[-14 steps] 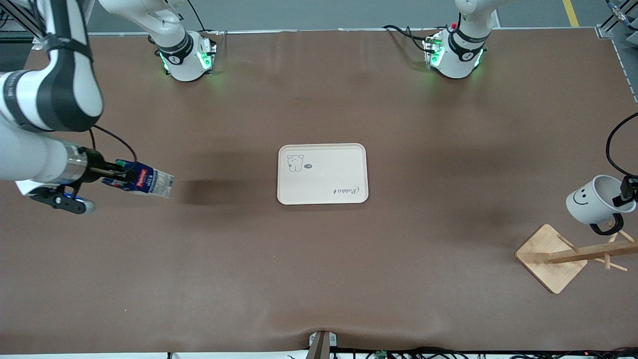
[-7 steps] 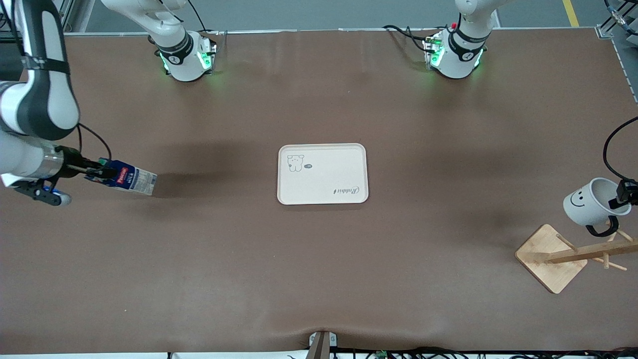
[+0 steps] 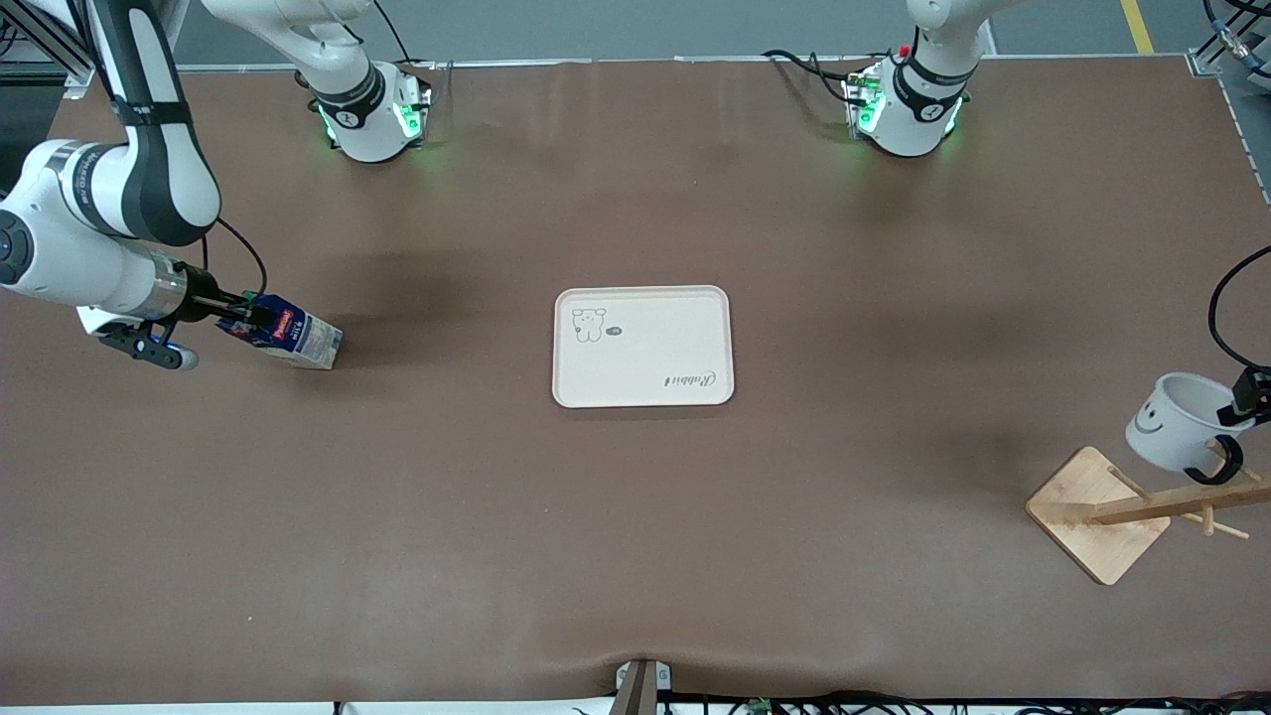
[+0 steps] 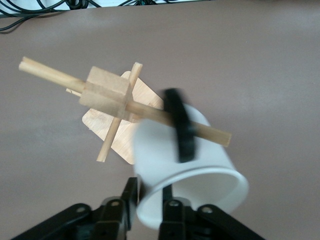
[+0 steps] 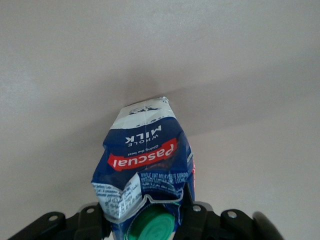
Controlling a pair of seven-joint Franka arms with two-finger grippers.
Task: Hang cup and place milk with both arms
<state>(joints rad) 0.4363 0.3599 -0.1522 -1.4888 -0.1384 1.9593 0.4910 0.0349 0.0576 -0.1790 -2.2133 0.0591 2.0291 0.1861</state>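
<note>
My left gripper (image 3: 1241,402) is opening on the rim of the white smiley cup (image 3: 1172,421), held tilted over the wooden rack (image 3: 1142,504) at the left arm's end of the table. In the left wrist view the cup (image 4: 185,170) has its black handle (image 4: 180,125) against a rack peg (image 4: 150,112), with my gripper (image 4: 148,202) loosening on its rim. My right gripper (image 3: 243,318) is shut on the top of the blue and white milk carton (image 3: 293,340), tilted at the right arm's end, its bottom low at the table. The right wrist view shows the carton (image 5: 145,165) with its green cap (image 5: 155,225) between my gripper's fingers (image 5: 187,215).
A cream tray (image 3: 643,347) with a bear drawing lies at the table's middle, between the two grippers. The rack's square wooden base (image 3: 1097,511) sits near the table edge at the left arm's end.
The right arm lowered the carton. The left gripper lowered the cup closer onto the rack peg.
</note>
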